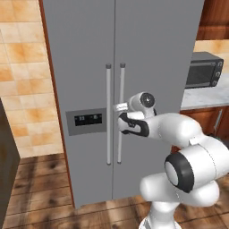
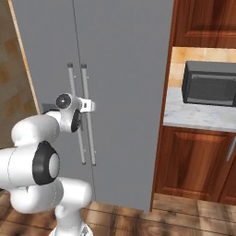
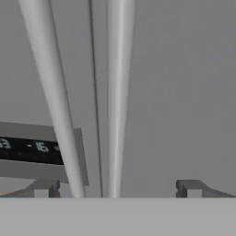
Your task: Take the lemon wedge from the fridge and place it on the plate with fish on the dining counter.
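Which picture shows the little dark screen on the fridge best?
The left base view: the whole display panel sits on the left door. The hand view shows part of it, close, cut by a handle. In the right base view the arm hides nearly all.

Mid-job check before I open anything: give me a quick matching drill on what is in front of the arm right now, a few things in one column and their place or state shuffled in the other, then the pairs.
Things:
1. fridge
2. display panel
3. microwave
4. gripper

Place or state:
A. on the pale counter right of the fridge
B. both doors closed
C. open, both bar handles between its fingertips
D. dark, set in the left door beside the handles

Pairs: 1-B, 2-D, 3-A, 4-C
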Tool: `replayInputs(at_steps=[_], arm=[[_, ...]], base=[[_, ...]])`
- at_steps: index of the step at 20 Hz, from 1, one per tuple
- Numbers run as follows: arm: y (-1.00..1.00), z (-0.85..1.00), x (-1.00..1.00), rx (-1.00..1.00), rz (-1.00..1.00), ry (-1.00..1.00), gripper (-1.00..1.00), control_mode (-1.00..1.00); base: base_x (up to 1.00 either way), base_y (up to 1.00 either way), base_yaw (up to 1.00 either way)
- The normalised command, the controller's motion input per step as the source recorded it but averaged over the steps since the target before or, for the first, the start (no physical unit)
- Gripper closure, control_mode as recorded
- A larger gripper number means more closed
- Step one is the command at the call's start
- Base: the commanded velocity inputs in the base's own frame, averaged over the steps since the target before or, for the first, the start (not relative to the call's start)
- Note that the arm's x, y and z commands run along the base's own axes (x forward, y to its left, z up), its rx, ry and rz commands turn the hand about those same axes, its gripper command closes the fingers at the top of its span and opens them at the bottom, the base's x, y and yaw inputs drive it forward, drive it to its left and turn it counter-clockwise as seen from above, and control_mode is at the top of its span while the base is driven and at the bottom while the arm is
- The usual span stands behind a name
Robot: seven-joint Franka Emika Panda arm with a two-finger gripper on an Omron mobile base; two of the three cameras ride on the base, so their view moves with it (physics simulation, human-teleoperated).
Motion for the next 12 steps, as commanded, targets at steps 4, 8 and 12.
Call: replayInputs(at_steps=[4, 8, 12], arm=[[0.00, -0.15, 0.74, 0.00, 0.00, 0.00, -1.00, -1.00], [0.00, -0.15, 0.72, 0.00, 0.00, 0.00, -1.00, -1.00], [0.00, -0.13, 0.60, 0.00, 0.00, 0.00, -1.00, -1.00]], base=[[0.00, 0.00, 0.00], [0.00, 0.00, 0.00], [0.00, 0.00, 0.00]])
